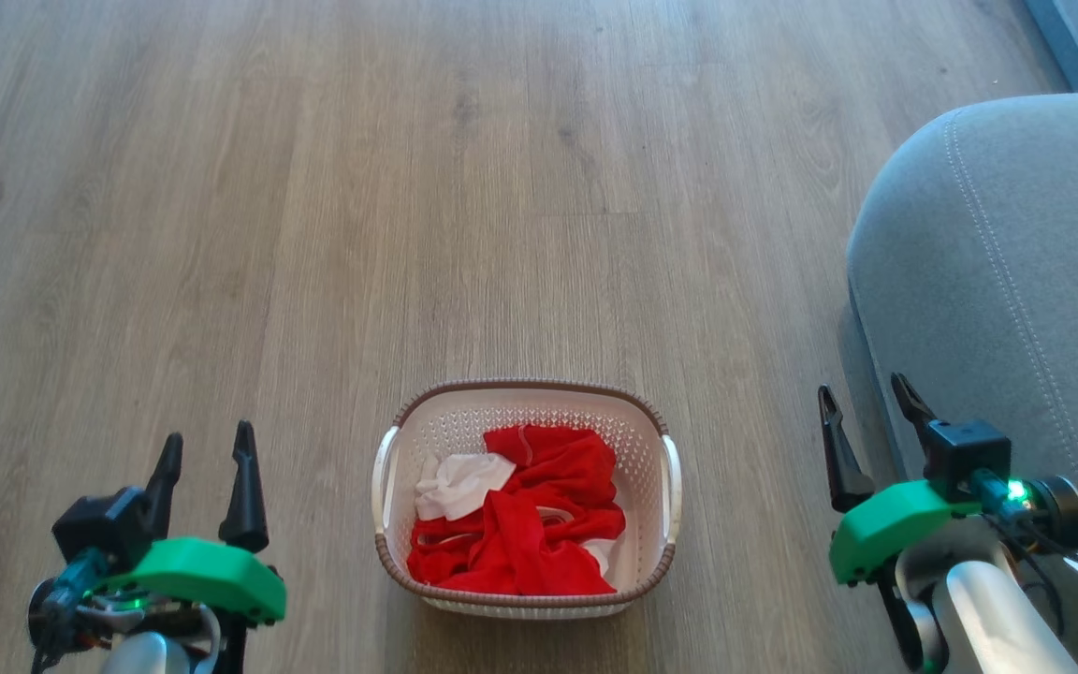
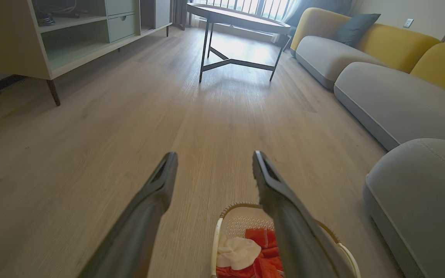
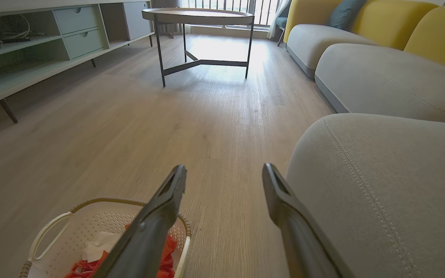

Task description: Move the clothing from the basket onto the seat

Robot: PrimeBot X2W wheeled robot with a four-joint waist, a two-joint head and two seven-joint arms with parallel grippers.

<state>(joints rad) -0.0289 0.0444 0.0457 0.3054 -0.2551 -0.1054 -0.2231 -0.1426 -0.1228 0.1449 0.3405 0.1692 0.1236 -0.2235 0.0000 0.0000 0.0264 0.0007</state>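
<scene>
The seat (image 1: 1016, 281), a broad grey-blue cushion with stitched seams, takes up the 3 o'clock side of the head view. It stands at about 2 o'clock from the basket, apart from it across a strip of wood floor (image 1: 314, 234). The basket (image 1: 530, 386) sits upright on that floor at 6 o'clock in the view, with all the clothing (image 1: 511, 552) inside it. The red garments (image 1: 548, 468) lie crumpled together over most of the bottom. They look light, limp and tangled, so I judge that a pinch on one fold may drag others up with it. The raised red fold at 12 o'clock of the heap seems the easiest hold. The white cloth (image 1: 459, 487) lies on top at 10 o'clock of the heap, small and loose, and is likely to lift alone. The left gripper (image 1: 209, 432) hangs at 9 o'clock of the basket, and the right gripper (image 1: 862, 386) at 3 o'clock, just beside the seat's edge. Both have their jaws spread wide and empty.
</scene>
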